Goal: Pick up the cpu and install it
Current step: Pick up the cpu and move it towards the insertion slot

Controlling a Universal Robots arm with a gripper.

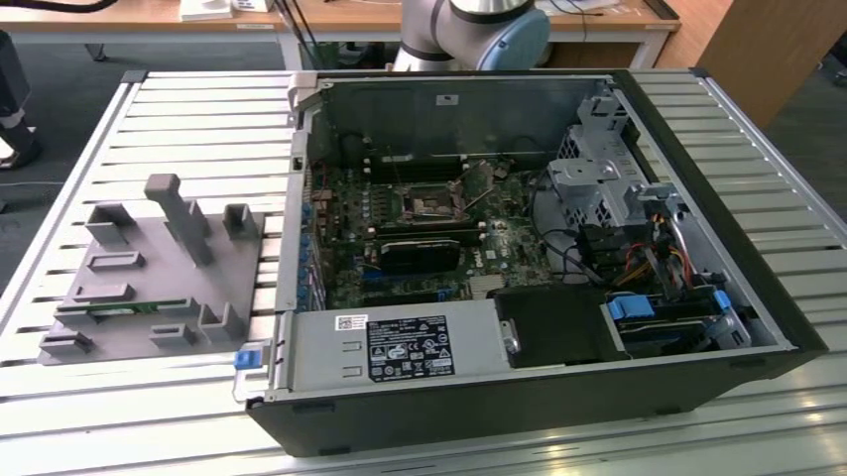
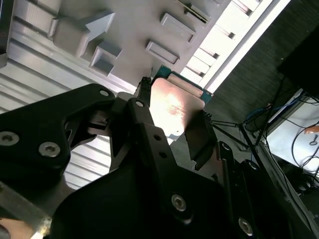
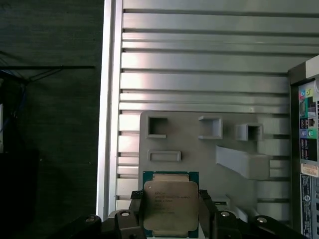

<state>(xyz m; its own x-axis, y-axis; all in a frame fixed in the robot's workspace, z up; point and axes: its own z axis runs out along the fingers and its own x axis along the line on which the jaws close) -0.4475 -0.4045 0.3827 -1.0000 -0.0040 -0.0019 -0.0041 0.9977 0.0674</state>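
cpu (image 3: 171,206): square, no long axis, metal top facing first wrist camera | gripper (image 3: 169,196): clamping cpu's opposite edges, over grey fixture (image 3: 199,149)

Slatted metal worktop, two things on it.
The ribbed silver worktop (image 1: 198,109) carries a grey moulded parts fixture (image 1: 139,263) toward the exterior view's left. An open black computer case (image 1: 450,119) lies on its side just beside it, toward the exterior view's right.
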